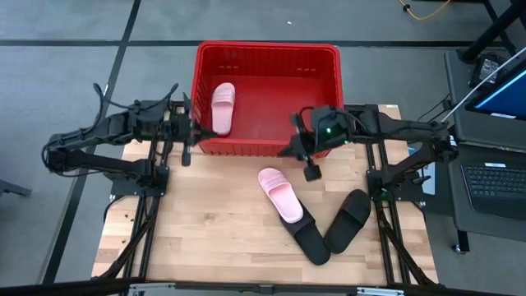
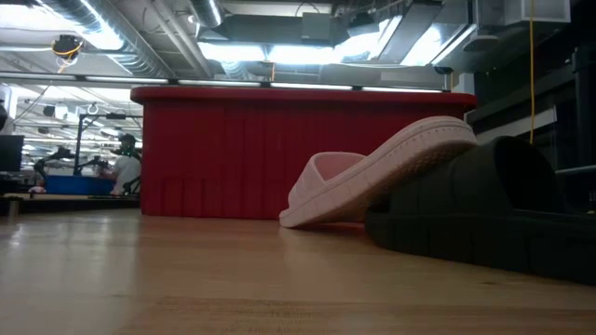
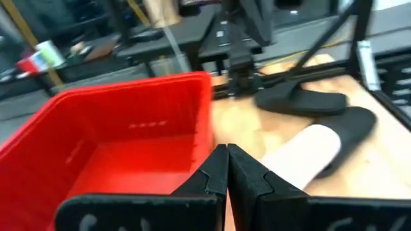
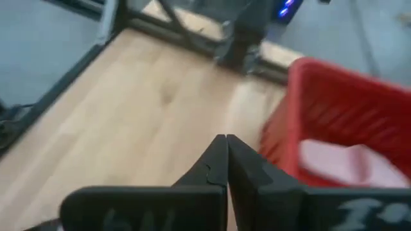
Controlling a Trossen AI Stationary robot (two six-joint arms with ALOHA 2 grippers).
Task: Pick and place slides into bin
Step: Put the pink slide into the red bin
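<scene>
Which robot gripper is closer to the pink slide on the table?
The right gripper. It hovers just past the pink slide, by the bin's near wall. The left gripper is farther off, at the bin's near-left corner.

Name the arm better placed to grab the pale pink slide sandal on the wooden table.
Right. The right gripper hangs near the pale pink slide sandal; the left gripper sits farther off, by the red plastic basket.
</scene>
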